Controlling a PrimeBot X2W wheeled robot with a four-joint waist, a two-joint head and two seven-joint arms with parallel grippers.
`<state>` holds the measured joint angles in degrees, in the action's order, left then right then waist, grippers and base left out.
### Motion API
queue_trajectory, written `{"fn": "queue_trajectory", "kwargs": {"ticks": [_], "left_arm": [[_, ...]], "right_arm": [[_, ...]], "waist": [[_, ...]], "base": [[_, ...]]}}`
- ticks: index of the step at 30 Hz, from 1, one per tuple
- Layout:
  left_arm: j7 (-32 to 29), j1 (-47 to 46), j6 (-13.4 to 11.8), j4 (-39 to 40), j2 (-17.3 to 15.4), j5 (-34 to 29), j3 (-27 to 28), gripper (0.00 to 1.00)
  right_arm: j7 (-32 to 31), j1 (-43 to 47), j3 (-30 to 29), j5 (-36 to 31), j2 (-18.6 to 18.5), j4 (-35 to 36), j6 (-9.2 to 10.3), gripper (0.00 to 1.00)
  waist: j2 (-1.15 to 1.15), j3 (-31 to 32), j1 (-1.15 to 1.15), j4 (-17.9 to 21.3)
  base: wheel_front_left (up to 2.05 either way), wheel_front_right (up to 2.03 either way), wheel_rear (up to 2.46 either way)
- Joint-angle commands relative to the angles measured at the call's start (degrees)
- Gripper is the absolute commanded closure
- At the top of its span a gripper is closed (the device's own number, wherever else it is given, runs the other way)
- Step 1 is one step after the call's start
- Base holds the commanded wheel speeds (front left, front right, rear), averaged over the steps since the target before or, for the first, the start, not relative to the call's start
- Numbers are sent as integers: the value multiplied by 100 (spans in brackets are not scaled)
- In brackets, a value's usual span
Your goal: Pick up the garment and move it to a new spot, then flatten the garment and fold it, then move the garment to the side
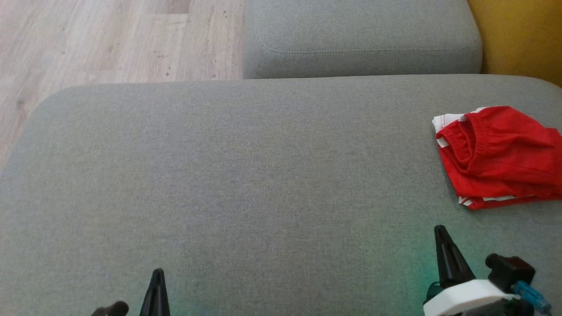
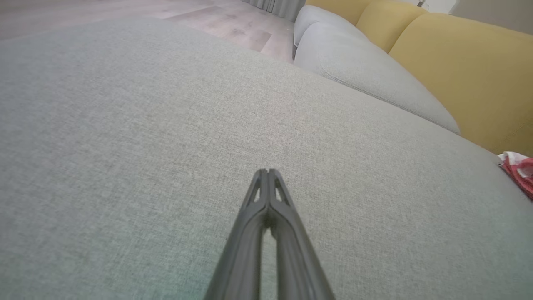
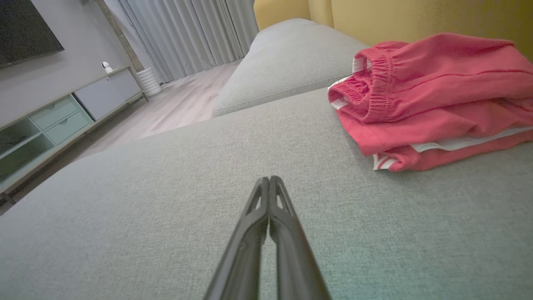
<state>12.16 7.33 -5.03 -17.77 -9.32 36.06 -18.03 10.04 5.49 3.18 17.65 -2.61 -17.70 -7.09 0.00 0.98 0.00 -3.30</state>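
We see the folded red garment [image 1: 498, 156] lying at the right edge of the grey cushion [image 1: 246, 175], both left gripper [image 2: 268, 171] and right gripper [image 3: 269, 179] pressed together holding nothing.

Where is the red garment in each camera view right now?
Head view: red garment at the right edge, about mid-height.
Left wrist view: red garment, a sliver at the right edge, just below the middle.
Right wrist view: red garment, large, upper right.
Shared landmark: the yellow backrest just beyond it.
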Motion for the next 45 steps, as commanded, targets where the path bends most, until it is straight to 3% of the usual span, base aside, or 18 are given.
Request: {"fn": "queue_trajectory", "kwargs": {"ticks": [1,45], "left_arm": [[-13,-250,31,175,-2,102,150,100],[-723,-684,514,254,233,2302,1035,100]], "right_arm": [[-40,-234,-33,154,-47,196,-4,100],[-579,-594,-281,3142,-127,271,-18,100]], "waist": [[0,-1,0,3],[0,-47,0,132]], "base": [[0,0,0],[0,0,0]]}}
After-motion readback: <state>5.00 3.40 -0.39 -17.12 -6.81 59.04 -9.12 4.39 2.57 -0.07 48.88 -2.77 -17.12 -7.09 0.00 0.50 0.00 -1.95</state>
